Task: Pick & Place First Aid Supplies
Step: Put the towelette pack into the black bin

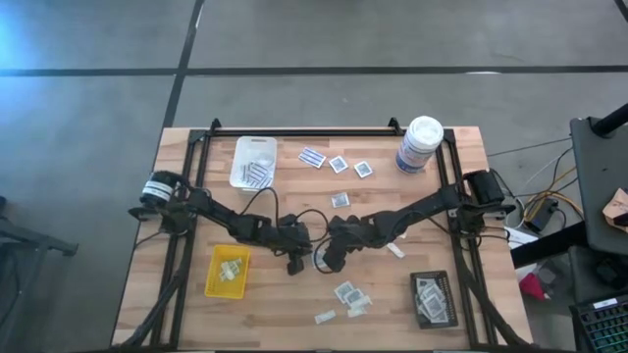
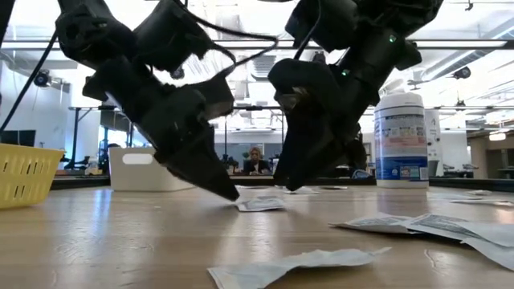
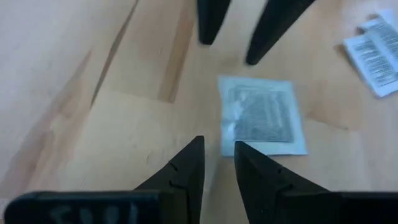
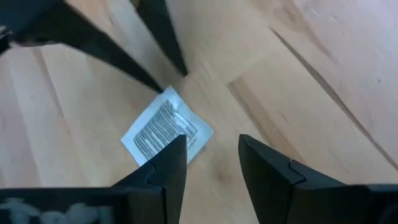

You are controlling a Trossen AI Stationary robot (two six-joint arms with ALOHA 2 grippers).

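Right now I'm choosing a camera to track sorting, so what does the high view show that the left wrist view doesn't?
Only the high view shows the white tray, yellow tray, black tray and canister. Only the left wrist view shows the printed lines on the center packet, lying flat just beyond the left gripper. Both show the two grippers facing each other, the right gripper open, on the wooden table.

packet [image 4: 166,129]: near corner hidden behind right gripper's finger [image 4: 163,163] | print on it blurred | yellow tray [image 2: 24,172]: cut off by the picture's edge
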